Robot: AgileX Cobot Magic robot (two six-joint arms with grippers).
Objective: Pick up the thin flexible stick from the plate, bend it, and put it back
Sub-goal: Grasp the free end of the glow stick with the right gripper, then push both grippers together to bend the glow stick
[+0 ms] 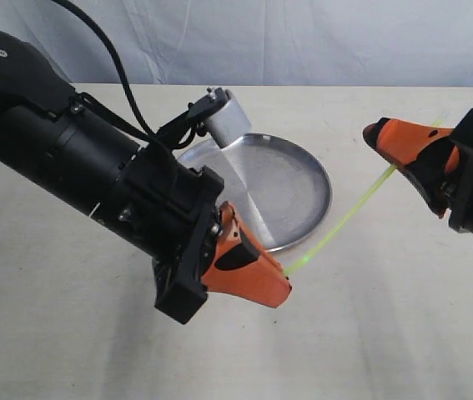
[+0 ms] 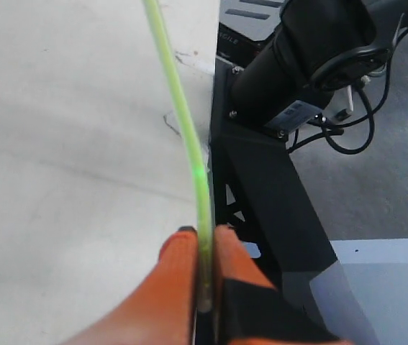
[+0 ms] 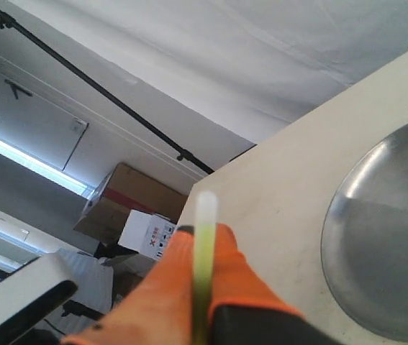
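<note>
Beige tabletop (image 1: 369,333), white cloth behind. You've got the stick (image 1: 344,218) up off the plate (image 1: 324,196), strung between both grippers. L gripper (image 1: 284,286) has its orange fingers (image 2: 178,273) pinched tight on the lower end. R gripper (image 1: 374,133) is clamped near the upper end, short tip poking past. Long axis runs diagonal in the ext view, low-left to high-right, w/ a slight bow. Stick's thin, translucent yellow-green plastic. Plate's round, shallow brushed steel, reflective, low rim.

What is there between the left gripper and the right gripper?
The thin flexible stick runs from the left gripper to the right gripper, each shut on it; the exterior view shows it.
</note>
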